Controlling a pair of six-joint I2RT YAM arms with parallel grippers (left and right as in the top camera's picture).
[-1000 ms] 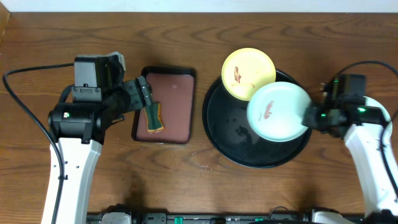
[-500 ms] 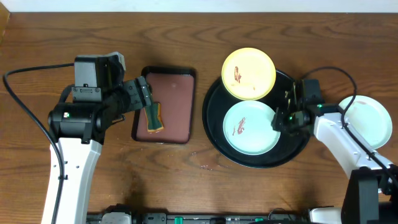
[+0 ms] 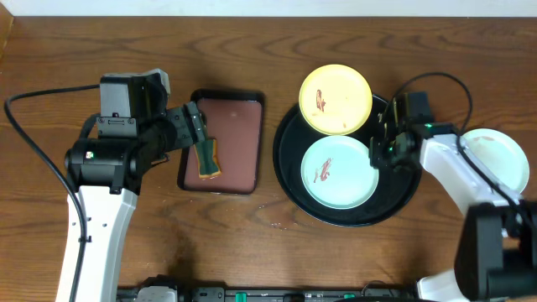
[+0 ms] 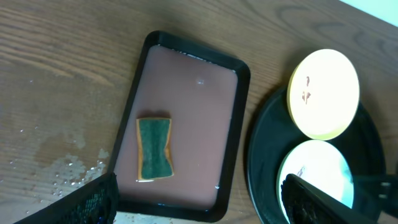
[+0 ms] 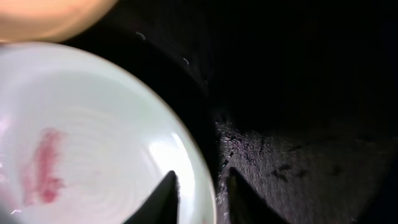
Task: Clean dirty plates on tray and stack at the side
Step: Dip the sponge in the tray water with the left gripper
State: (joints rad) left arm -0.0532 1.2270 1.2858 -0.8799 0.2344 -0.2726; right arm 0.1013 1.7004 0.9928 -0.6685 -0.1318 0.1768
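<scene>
The black tray (image 3: 289, 180) holds a blue-green plate (image 3: 336, 172) with a red-brown smear. A pale yellow plate (image 3: 336, 99), also smeared, overlaps the tray's back rim. A second blue-green plate (image 3: 497, 164) lies on the table to the right of the tray. My right gripper (image 3: 378, 151) is at the smeared blue-green plate's right rim. In the right wrist view its fingers (image 5: 199, 193) are narrowed onto that rim (image 5: 81, 143), and the plate lies flat. My left gripper (image 3: 191, 126) hangs open above the reddish tray; its wide-apart fingers (image 4: 199, 202) hold nothing.
A rectangular reddish-brown tray (image 3: 239, 126) left of the black tray holds a green sponge (image 3: 207, 158), also in the left wrist view (image 4: 153, 149). Water drops (image 4: 68, 174) lie on the wood beside it. Cables trail at the far left and right.
One second ago my right gripper held a blue-green plate above the tray. That plate now lies in the black tray, and the gripper is at its rim. The left arm has not moved.
</scene>
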